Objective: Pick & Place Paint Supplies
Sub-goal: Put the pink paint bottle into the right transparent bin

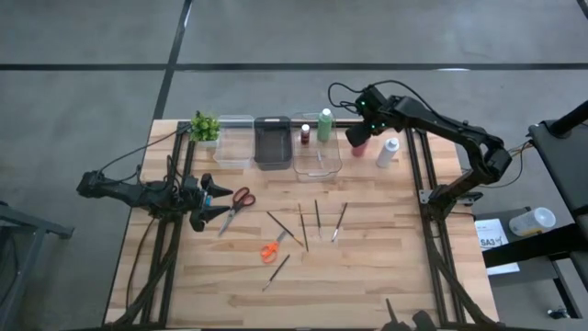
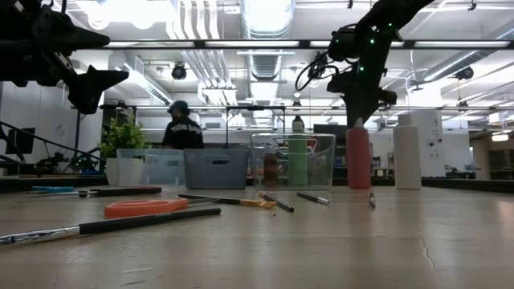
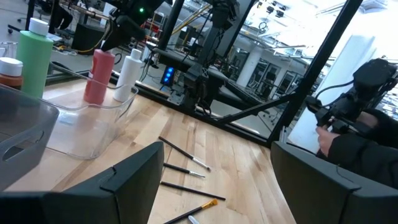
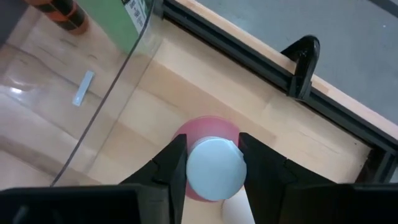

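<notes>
My right gripper reaches down at the table's far edge over a pink-red paint bottle with a white cap, just right of the clear bin. A white bottle stands to its right. The green bottle and a small dark red bottle stand inside that bin. My left gripper hangs open above the table's left side, beside the red-handled scissors. Several thin brushes and an orange tool lie flat mid-table. My right gripper has the pink-red bottle's white cap pinched between its two fingers, one on each side. The fingers come from above, pointing down. The bottle stands upright with its base on the table.
Along the far edge sit a potted plant, a clear bin and a dark bin. A black clamp grips the far rail behind the bottle. A person stands in the room beyond. Bare wood lies near the front edge.
</notes>
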Controlling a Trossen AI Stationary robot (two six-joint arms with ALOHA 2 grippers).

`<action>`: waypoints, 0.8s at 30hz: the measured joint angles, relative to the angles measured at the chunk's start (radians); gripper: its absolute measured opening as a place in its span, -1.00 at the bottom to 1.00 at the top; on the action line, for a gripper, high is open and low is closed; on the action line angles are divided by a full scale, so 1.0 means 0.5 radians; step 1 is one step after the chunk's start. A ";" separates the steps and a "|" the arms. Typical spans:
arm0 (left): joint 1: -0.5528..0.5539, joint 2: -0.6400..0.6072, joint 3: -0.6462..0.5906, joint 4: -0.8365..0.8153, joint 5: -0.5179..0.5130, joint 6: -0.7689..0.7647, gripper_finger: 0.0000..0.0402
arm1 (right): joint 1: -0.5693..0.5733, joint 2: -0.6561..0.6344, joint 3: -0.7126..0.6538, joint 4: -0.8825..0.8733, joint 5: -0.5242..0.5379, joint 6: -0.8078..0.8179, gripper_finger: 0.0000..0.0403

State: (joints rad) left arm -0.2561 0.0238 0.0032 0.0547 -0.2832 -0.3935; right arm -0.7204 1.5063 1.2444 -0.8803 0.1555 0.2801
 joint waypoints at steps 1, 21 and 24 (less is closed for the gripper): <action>0.000 0.000 0.000 0.001 0.001 0.000 0.51 | 0.000 -0.003 0.027 -0.027 0.000 -0.008 -0.44; 0.000 -0.001 0.000 0.001 0.000 0.000 0.51 | 0.194 -0.023 0.958 -0.404 -0.096 -0.382 -0.44; 0.000 0.000 0.000 0.000 0.000 0.000 0.51 | 0.278 -0.021 0.960 -0.329 -0.110 -0.418 -0.44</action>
State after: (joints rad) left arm -0.2561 0.0238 0.0032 0.0548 -0.2832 -0.3935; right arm -0.5816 1.4958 1.7246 -1.0448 0.1007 0.0712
